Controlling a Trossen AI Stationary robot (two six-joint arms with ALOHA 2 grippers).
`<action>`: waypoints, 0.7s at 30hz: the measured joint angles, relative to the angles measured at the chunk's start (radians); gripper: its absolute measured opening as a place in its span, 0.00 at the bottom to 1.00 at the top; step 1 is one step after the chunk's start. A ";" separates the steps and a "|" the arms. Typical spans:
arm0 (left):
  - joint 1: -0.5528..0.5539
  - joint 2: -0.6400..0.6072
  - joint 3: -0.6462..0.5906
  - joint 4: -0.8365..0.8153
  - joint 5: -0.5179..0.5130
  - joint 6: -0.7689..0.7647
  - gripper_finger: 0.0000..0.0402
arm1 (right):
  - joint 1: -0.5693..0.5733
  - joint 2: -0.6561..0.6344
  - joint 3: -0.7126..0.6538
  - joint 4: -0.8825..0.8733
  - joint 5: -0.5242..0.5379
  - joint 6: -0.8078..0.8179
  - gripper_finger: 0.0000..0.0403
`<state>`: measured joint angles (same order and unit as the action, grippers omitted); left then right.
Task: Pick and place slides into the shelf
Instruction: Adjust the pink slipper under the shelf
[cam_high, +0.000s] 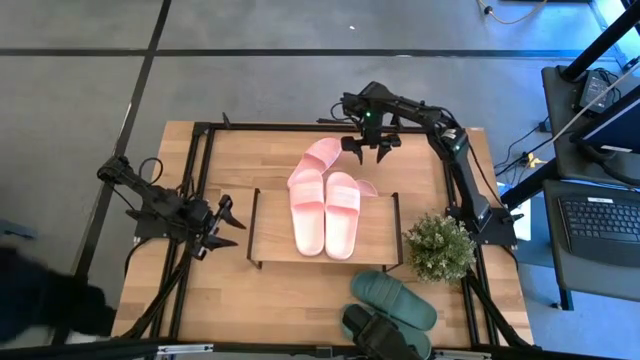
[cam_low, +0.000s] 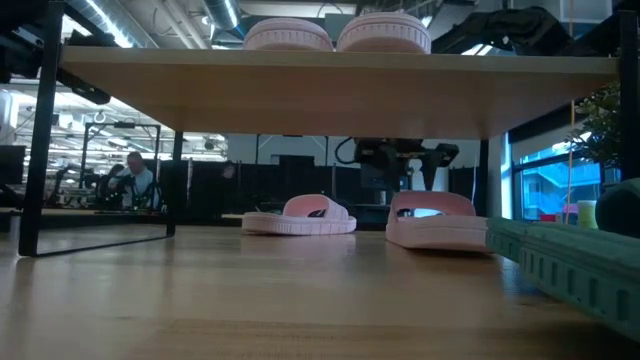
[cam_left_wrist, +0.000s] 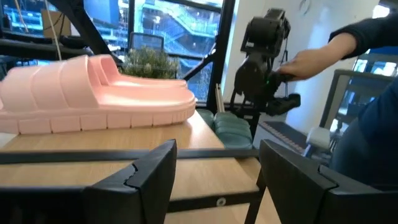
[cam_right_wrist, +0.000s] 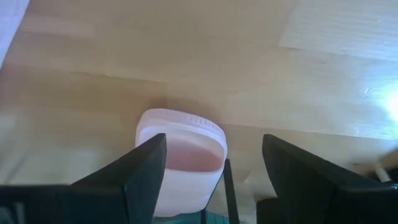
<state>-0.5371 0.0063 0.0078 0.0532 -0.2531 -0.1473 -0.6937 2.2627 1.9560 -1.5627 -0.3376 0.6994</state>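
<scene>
One pink pair (cam_high: 325, 212) on shelf (cam_high: 270, 240); second pink pair (cam_high: 322, 155) and green pair (cam_high: 392, 300) still on table; right gripper (cam_high: 366, 152) jaws apart above pink slide; left gripper (cam_high: 222, 227) idle, jaws apart.

The right claw (cam_right_wrist: 214, 168) hangs over the light wooden table (cam_right_wrist: 186, 56), its two dark fingers (cam_right_wrist: 134, 174) spread wide apart with nothing between them but air. Below the gap, one end of a light pink slide (cam_right_wrist: 181, 155) lies on the table, its rounded rim nearest the fingers and a row of small ridges along its edge. A thin black bar (cam_right_wrist: 229, 190) runs just beside the slide.
</scene>
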 joint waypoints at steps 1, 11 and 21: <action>0.000 0.000 0.000 -0.004 0.000 0.000 0.55 | -0.001 0.000 0.000 0.000 0.003 0.001 0.66; 0.000 0.000 0.000 -0.004 0.000 0.000 0.55 | -0.002 0.000 0.000 0.061 0.013 0.058 0.66; 0.000 0.000 0.000 -0.004 0.000 -0.006 0.55 | -0.001 0.000 0.000 0.067 0.083 0.084 0.66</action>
<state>-0.5371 0.0063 0.0078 0.0494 -0.2527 -0.1535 -0.6945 2.2627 1.9560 -1.4961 -0.2550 0.7830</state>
